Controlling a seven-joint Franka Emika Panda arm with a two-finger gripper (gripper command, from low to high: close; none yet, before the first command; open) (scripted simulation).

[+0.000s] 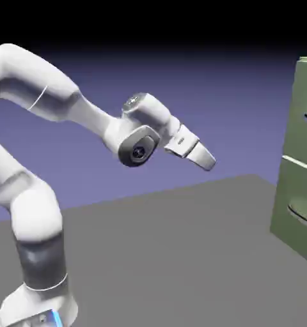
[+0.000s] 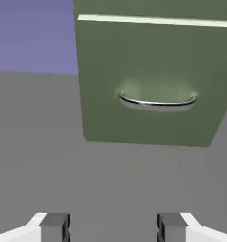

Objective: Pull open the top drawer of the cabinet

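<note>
Approach phase of a drawer-opening task. The gripper hangs in open air over the middle of the table, well apart from the cabinet, which stands at the table's right edge in the exterior view. Its two fingertips are spread wide with nothing between them, a posture suited to slipping around a slim handle rather than pinching one yet. The hand tilts downward and toward the cabinet, so the hand view takes in the front of the lower drawer, the target, and its curved grey handle, with a pale seam above it. The top drawer lies above that seam and sits flush and shut; only its near edge shows in the exterior view. Judged from this, the hand must descend and advance before any grasp.
</note>
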